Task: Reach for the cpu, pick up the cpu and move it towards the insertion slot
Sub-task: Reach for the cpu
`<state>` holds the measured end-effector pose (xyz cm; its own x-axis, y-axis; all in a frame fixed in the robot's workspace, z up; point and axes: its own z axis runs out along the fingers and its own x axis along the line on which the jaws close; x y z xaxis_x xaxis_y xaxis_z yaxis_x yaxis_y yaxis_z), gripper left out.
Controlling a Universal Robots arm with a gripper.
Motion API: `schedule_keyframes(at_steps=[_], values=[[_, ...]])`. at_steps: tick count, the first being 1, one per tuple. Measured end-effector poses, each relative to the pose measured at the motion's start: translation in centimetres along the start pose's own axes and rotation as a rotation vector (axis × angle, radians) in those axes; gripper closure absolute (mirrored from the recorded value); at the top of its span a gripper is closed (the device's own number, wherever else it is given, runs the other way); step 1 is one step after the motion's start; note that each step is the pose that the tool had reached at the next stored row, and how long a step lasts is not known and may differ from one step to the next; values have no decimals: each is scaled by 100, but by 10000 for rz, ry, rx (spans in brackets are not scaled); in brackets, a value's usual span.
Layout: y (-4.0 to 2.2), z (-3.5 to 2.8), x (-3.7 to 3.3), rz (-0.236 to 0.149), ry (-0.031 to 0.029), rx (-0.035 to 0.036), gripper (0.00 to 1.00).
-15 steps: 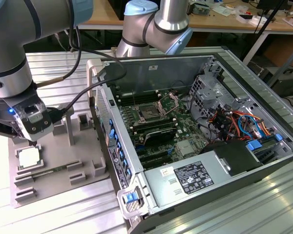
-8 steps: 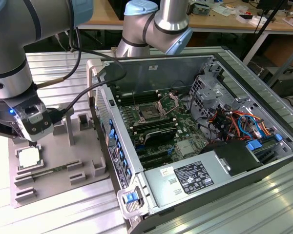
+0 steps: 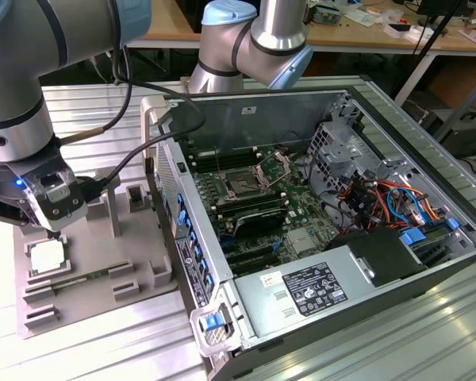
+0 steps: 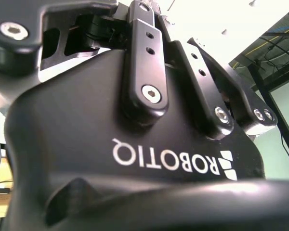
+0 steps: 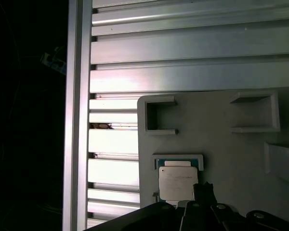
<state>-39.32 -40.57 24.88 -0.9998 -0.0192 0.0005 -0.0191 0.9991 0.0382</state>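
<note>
Over the grey tray [image 3: 103, 295] at the exterior view's left, we note the gripper [image 5: 201, 199] hanging close above the cpu [image 3: 46, 258]. Cpu lies flat in a tray pocket, silvery top up. Contact unclear; the jaws stand fully shut. Slot [image 3: 244, 186] sits well apart, inside the open case [image 3: 365, 309] on the slatted bench [image 5: 192, 72].

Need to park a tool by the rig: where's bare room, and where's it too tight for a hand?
Free: ribbed table at the exterior view's lower right, beside the computer case, and the strip bordering the grey tray at lower left. Tight: around the cpu under the arm; inside the case, around the insertion slot and cables.
</note>
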Motion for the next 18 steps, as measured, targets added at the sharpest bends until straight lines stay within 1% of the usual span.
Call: schedule_keyframes(at_steps=[18], values=[[-2, 36, 0, 0, 0, 1, 89]])
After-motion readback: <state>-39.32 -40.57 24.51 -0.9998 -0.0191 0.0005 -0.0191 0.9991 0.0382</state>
